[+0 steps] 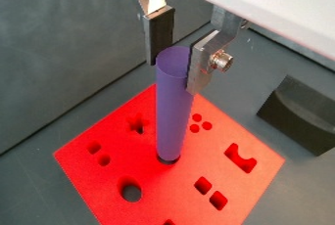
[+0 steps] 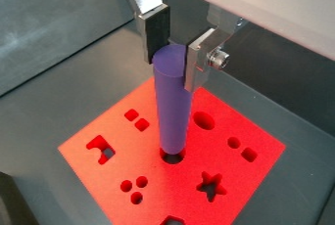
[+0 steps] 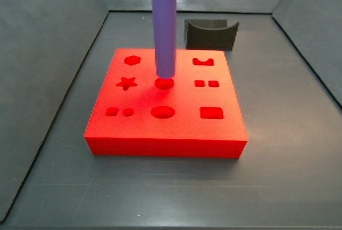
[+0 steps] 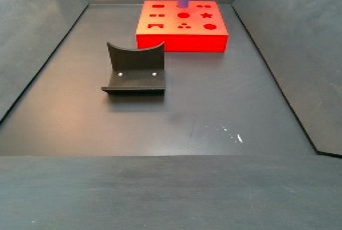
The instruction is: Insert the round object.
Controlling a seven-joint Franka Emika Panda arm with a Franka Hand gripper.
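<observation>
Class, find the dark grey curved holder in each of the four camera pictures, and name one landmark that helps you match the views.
Wrist view: dark grey curved holder beside the red block.
Wrist view: not identifiable.
Side view: holder behind the block.
Side view: holder in front of the block.
Shared landmark: the red block with the long purple rod held just above it, gripper around the rod's top.

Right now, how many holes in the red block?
9: three down each side of the block, one under the rod in the jaws above, one in front, one behind it.

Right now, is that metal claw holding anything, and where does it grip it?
Yes: the gripper clamps the purple rod at its top end, above the red block.
</observation>
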